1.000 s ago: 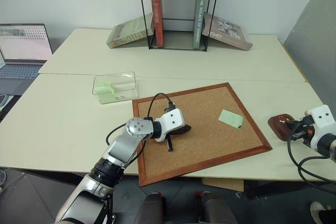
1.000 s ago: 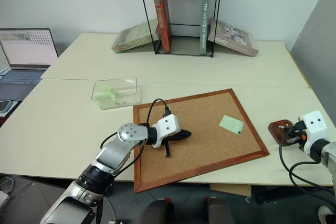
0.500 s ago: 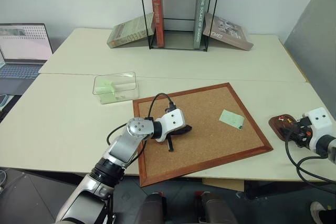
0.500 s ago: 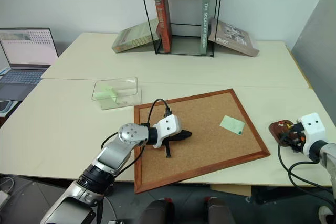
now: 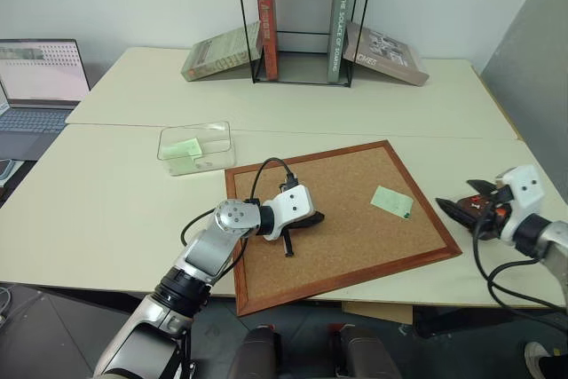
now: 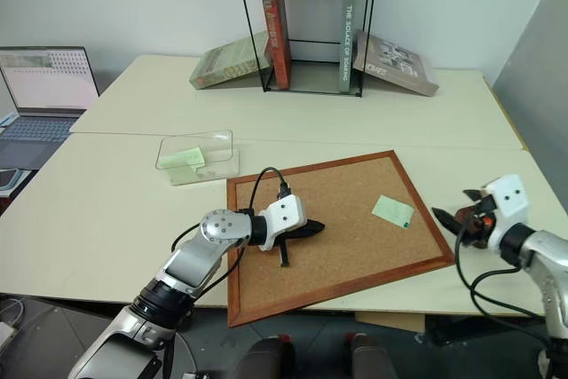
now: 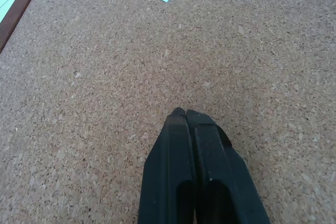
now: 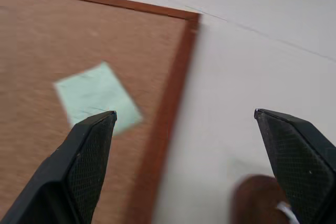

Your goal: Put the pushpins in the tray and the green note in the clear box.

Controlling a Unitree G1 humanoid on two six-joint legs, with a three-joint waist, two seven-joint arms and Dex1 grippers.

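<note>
The green note lies flat on the cork board. It looks thin and floppy, so pinch one loose edge. The right gripper is spread wide; the left gripper is pressed closed, empty.

cork board | wire rack, books | laptop far left
</note>
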